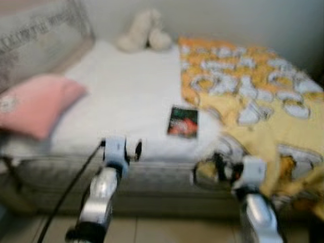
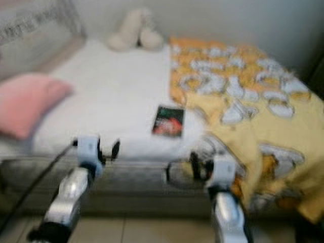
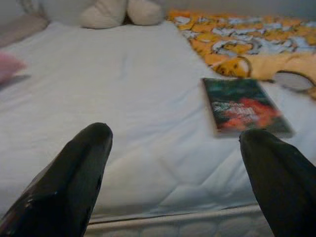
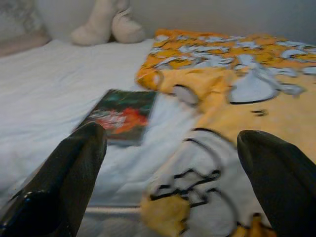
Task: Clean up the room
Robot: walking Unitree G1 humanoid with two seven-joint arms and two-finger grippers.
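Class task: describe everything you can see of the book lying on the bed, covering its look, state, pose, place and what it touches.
The book is thin and rectangular, with a dark green-black cover and a red-orange picture; its lettering is too blurred to read. It lies closed and flat on the white mattress, near the front edge, just beside the yellow patterned blanket; whether they touch is unclear. Nothing rests on it. Both grippers are short of it.

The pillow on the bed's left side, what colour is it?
Pink pillow, clearest in the left eye view.

Both eye views are blurred, so the book's [image 1: 183, 122] cover cannot be read. The pink pillow [image 1: 31, 104] is cut off by the picture's edge.
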